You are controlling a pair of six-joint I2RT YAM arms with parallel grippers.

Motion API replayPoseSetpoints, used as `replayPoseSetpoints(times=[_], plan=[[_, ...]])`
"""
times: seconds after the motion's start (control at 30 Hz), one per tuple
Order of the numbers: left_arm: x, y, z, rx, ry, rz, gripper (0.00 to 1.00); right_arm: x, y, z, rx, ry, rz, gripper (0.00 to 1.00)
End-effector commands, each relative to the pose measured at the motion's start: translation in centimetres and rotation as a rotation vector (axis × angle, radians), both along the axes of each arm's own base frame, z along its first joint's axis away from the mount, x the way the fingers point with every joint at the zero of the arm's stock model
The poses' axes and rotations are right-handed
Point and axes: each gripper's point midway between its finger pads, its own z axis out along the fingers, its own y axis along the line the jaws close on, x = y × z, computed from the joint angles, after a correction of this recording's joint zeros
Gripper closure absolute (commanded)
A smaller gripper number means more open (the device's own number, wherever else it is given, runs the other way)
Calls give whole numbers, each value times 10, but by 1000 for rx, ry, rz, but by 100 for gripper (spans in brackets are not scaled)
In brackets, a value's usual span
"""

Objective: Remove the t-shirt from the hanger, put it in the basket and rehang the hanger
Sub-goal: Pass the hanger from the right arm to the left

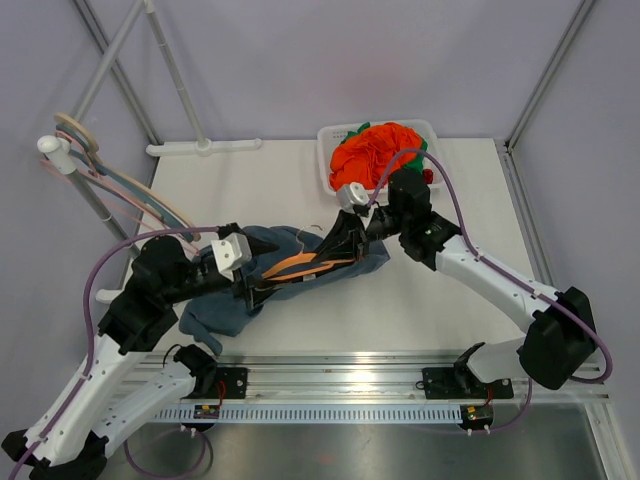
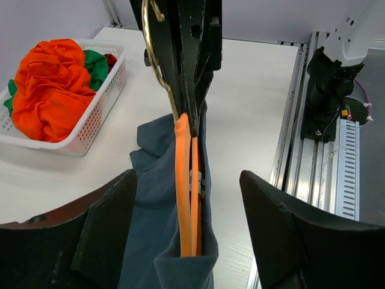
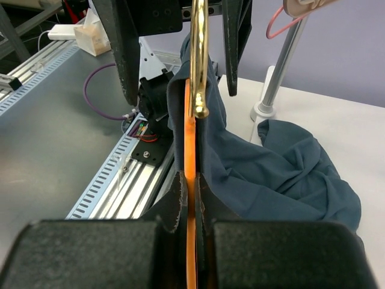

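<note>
Right gripper (image 3: 191, 183) clenched on orange hanger (image 3: 188, 138), close to its gold hook (image 3: 198, 60). Left gripper (image 2: 187, 180) released, fingers (image 2: 108, 229) wide apart either side of hanger's other end, not gripping it. Hanger partly inside blue-grey t-shirt (image 3: 283, 174); shirt bunched, draping onto table (image 1: 430, 310) between the two arms. White basket (image 1: 326, 160) of orange and green clothes at table's far edge, apart from shirt

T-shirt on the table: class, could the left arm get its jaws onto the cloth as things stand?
Probably yes. On the left arm the jaws stand open either side of the t-shirt. The hanger, pinched by the right arm, lies in the same gap and might get caught.
</note>
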Motion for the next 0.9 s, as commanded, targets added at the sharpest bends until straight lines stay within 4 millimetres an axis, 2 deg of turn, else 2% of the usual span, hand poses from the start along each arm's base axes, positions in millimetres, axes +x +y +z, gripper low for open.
replayPoseSetpoints(times=[0.0,0.17,0.3,0.5,0.63,0.7,0.73,0.77,0.83,0.87], plan=[[-5,-9,23,-27,-59,-76,30,-11,7,22,30,-49,64,100],[0,-16,15,4,-15,-94,41,-13,18,16,4,-52,62,100],[4,-17,11,15,-4,-90,57,-12,22,16,-4,-53,65,100],[5,-18,6,33,7,-95,69,-12,24,15,-5,-57,59,100],[3,-17,6,29,0,-95,87,-11,25,15,-6,-60,51,100],[2,-16,8,24,-2,-93,93,-9,26,15,-9,-60,40,96],[3,-16,9,25,-2,-88,100,-7,26,15,-10,-62,23,91],[4,-16,12,23,-8,-87,100,-5,27,15,-12,-59,9,82],[5,-19,8,44,11,-103,100,3,28,16,-6,-68,-46,77],[6,-21,7,53,17,-111,100,6,29,15,-3,-66,-64,57]])
